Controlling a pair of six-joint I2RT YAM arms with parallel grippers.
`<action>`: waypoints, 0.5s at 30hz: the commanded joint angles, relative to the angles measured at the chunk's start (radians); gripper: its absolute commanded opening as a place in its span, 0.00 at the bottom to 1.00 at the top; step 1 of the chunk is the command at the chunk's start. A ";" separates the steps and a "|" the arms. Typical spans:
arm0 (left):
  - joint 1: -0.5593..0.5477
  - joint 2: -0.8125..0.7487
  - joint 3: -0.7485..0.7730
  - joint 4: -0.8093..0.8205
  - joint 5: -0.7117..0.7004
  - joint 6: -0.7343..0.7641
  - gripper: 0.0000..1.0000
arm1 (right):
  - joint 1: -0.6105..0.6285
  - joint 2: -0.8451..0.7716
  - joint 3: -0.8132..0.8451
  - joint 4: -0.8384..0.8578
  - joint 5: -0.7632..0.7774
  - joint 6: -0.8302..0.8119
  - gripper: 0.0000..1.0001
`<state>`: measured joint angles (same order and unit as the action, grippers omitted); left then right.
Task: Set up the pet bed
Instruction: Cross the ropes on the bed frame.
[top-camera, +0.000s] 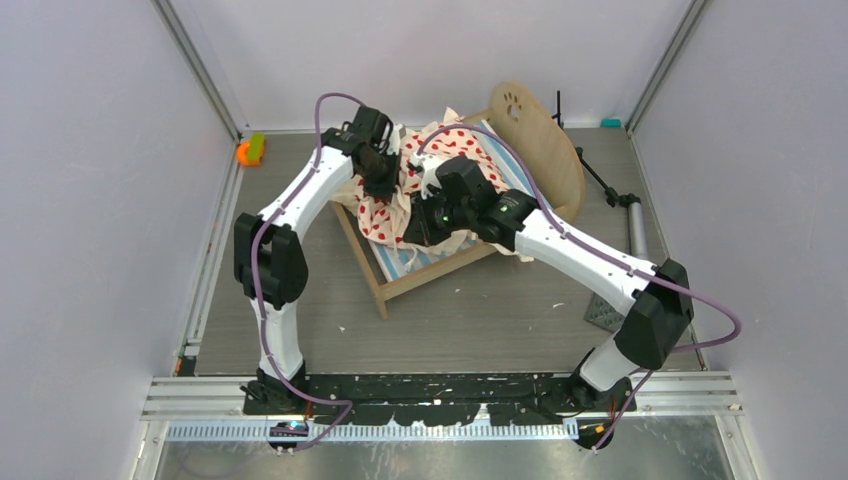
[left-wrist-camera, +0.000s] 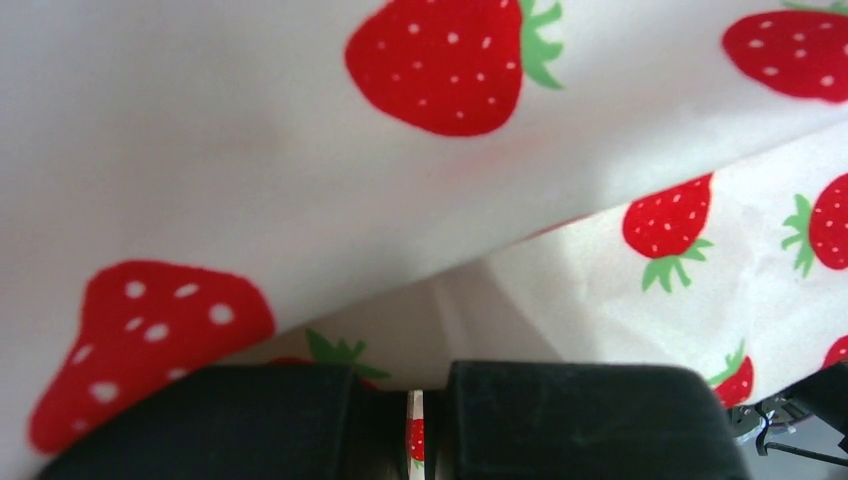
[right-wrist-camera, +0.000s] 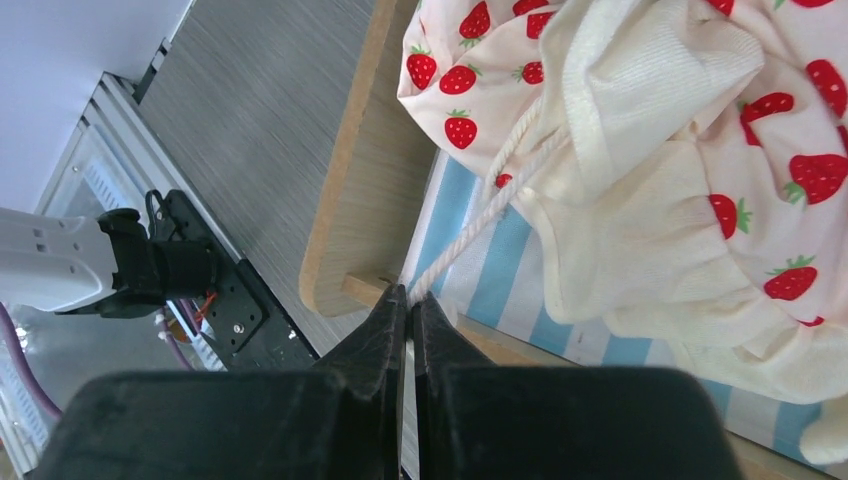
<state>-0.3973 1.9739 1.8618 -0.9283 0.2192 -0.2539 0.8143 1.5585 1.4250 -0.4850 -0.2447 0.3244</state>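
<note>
Over one pet bed (top-camera: 545, 150), left end effector (left-wrist-camera: 415, 420) grips bedding (left-wrist-camera: 300, 180), right end effector (right-wrist-camera: 410, 300) cord (right-wrist-camera: 480, 213).

Surface (top-camera: 470, 320) in front of pet bed (top-camera: 395, 262) open, left lane free up to orange block (top-camera: 250, 150) in far corner, right side blocked by tall end board (top-camera: 540, 140), tripod stand (top-camera: 600, 185), grey roller (top-camera: 636, 225), studded mat (top-camera: 603, 312).

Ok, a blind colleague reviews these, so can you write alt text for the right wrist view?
Black jaws are shut on a cream cord that leads up to crumpled strawberry-print bedding lying on a blue-white striped mattress. The light-wood bed frame edges it at the picture's left, with grey table beyond.
</note>
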 joint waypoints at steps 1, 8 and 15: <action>0.025 -0.035 -0.004 0.051 -0.057 0.018 0.00 | 0.004 0.008 -0.018 0.047 -0.055 0.011 0.05; 0.025 -0.036 -0.005 0.051 -0.055 0.018 0.00 | -0.029 0.071 -0.012 -0.012 -0.077 -0.050 0.05; 0.025 -0.035 -0.004 0.049 -0.057 0.019 0.00 | -0.044 0.110 0.018 -0.039 -0.039 -0.100 0.05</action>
<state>-0.3866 1.9739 1.8599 -0.9241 0.1978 -0.2531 0.7795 1.6646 1.4044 -0.5163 -0.2958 0.2710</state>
